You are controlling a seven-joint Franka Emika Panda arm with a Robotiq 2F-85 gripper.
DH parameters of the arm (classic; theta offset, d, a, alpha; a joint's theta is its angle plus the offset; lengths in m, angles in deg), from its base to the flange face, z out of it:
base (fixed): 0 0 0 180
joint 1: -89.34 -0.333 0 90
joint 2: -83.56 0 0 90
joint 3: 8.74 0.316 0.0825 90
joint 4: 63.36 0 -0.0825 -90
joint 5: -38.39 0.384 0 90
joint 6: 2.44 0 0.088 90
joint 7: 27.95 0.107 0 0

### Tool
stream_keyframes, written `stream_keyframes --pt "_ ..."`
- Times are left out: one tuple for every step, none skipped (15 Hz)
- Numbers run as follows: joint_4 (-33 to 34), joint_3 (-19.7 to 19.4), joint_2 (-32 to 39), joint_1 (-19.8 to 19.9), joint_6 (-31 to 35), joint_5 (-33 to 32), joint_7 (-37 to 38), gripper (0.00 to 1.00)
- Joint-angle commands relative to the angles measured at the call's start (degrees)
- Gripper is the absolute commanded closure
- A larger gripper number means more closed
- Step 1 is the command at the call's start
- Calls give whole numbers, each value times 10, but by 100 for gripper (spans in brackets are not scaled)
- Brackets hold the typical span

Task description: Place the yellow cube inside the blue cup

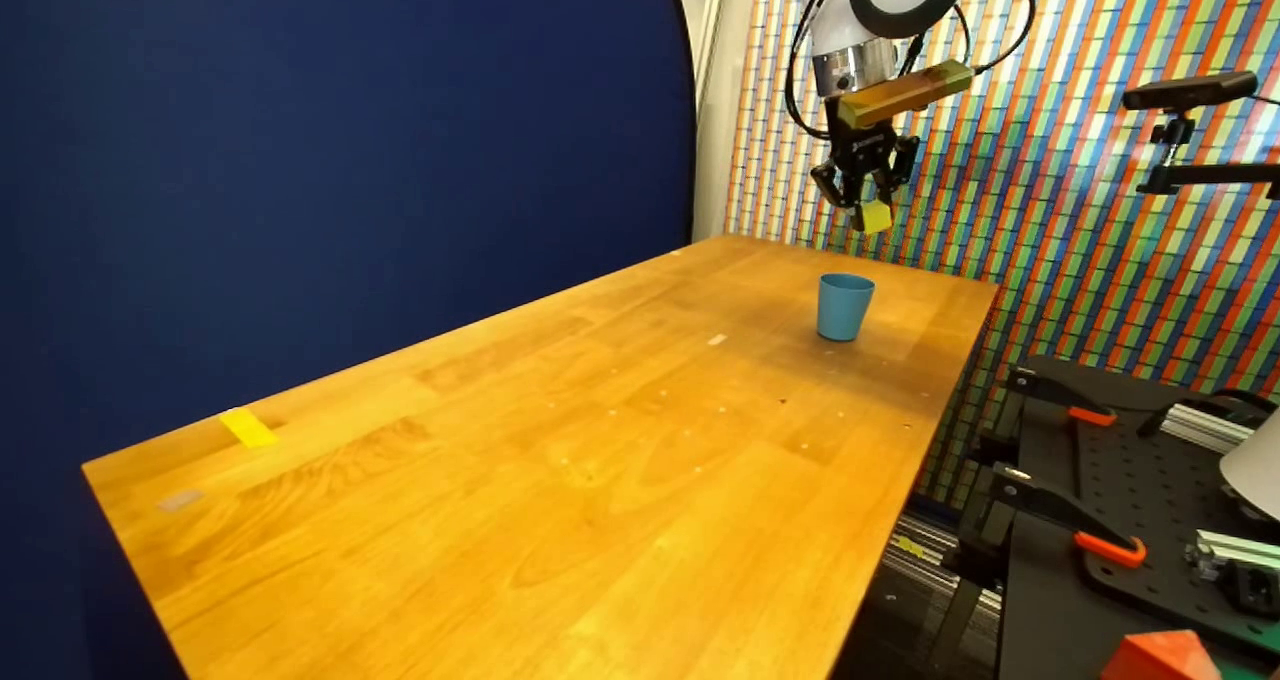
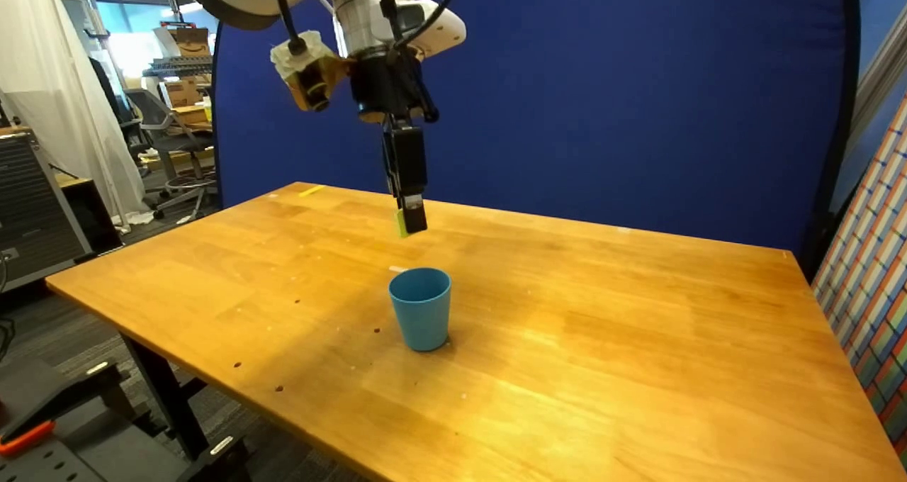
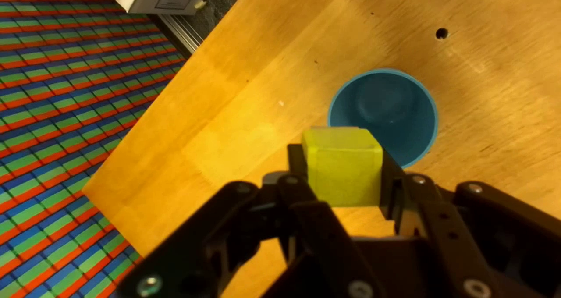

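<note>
My fingers [image 3: 390, 179] clamped on the yellow cube [image 3: 344, 177], above the worktop [image 3: 228, 136]; the blue cup [image 3: 407, 131] standing upright lower down.

Wrist view: I hold the cube between both fingers, and it hides part of the cup's rim; the worktop is grained wood with a dark hole [image 3: 442, 33], and a patterned wall [image 3: 65, 92] in red, green and blue lies past its edge. In an exterior view: a yellow patch [image 1: 248, 427] lies near a worktop corner, a dark blue backdrop [image 1: 350, 160] stands along a long side, and a black side table [image 1: 1045, 600] carries clamps [image 1: 1065, 512] with orange ends. In an exterior view: the cup rests on the worktop, with a pale curtain [image 2: 60, 92], an office chair [image 2: 177, 143] and a grey drawer cabinet [image 2: 35, 213] farther back.
</note>
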Motion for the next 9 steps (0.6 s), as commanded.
stream_keyframes --pt "46 8 53 3 -13 -6 6 86" --pt "55 7 66 1 -13 -6 5 86" --pt "65 7 80 0 -13 -3 2 86" --pt "72 6 92 -2 -12 -2 -1 86" --pt "79 5 104 -2 -11 2 -4 86" --pt "85 3 114 -2 -9 5 -8 86" --pt "91 2 123 -3 -12 7 -10 85" --pt "94 2 129 0 -6 16 -19 36" --pt "96 1 132 0 -6 18 -21 35"
